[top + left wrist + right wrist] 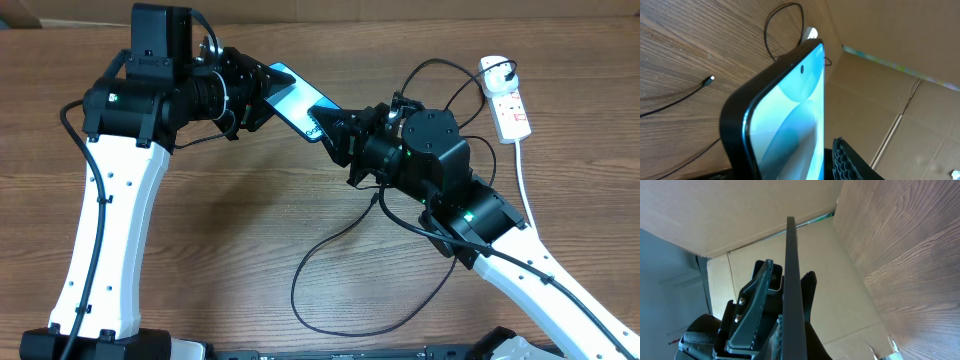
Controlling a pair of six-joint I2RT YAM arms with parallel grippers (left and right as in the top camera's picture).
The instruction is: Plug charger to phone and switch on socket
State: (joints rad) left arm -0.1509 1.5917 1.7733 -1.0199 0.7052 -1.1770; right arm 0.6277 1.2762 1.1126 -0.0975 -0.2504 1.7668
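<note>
The phone (296, 100), with a light blue-teal screen and a dark edge, is held tilted above the table between both arms. My left gripper (262, 92) is partly open at its far-left end; in the left wrist view the phone (790, 115) fills the frame beside a ribbed finger pad. My right gripper (335, 128) is shut on its near-right end, and the right wrist view shows the phone (792, 275) edge-on. The black charger cable (300, 270) loops over the table. Its connector tip (710, 79) lies loose on the wood. Its black plug (505, 72) sits in the white socket (510, 105).
The socket's thick white cord (522, 180) runs down the right side of the table. Cardboard walls (890, 45) stand around the table's far edge. The black cable passes under and around my right arm (470, 215).
</note>
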